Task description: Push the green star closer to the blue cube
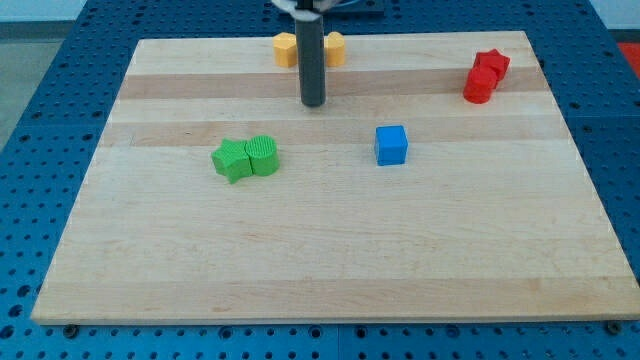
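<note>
Wooden board (330, 270), pale and striped lengthwise, resting on a blue perforated table (60, 60) that frames it on all sides. The dark rod (313, 60) enters from the view's top at about twelve o'clock of the board's centre and stands upright; its tip (314, 103) meets the board surface in the upper middle region. The rod is a plain pusher with no jaws, so it holds nothing, and the tip touches no block.

Green pair, at about nine o'clock of the board's centre: the green star (232, 160) lies to the view's left, touching a green ribbed cylinder (263, 155) on its three o'clock side. Both lie at about seven to eight o'clock of the tip, well apart from it.

Yellow pair, at the board's top edge: a yellow block (286, 48) at the rod's nine o'clock side and a second yellow block (334, 47) at its three o'clock side; the rod hides the part between them, and their shapes cannot be made out fully.

Red pair, at about two o'clock of the board's centre: a red star (492, 64) touching a red cylinder (479, 86) at its seven o'clock.

The blue cube (391, 145) stands alone, at three o'clock of the green pair and well apart from it, and at about four o'clock of the tip.
</note>
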`<state>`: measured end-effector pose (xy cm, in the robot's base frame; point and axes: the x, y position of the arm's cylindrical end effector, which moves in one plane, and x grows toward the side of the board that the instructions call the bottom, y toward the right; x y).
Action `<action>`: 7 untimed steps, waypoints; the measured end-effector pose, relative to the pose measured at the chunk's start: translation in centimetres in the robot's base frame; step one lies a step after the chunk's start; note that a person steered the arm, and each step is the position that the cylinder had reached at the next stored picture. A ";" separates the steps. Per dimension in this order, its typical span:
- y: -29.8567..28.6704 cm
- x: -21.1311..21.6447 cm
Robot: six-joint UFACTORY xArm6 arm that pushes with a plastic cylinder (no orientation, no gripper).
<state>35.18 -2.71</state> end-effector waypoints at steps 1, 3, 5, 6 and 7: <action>0.1 5.3; 5.5 12.9; 10.7 8.9; 10.7 5.9; 10.7 3.2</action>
<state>38.33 8.02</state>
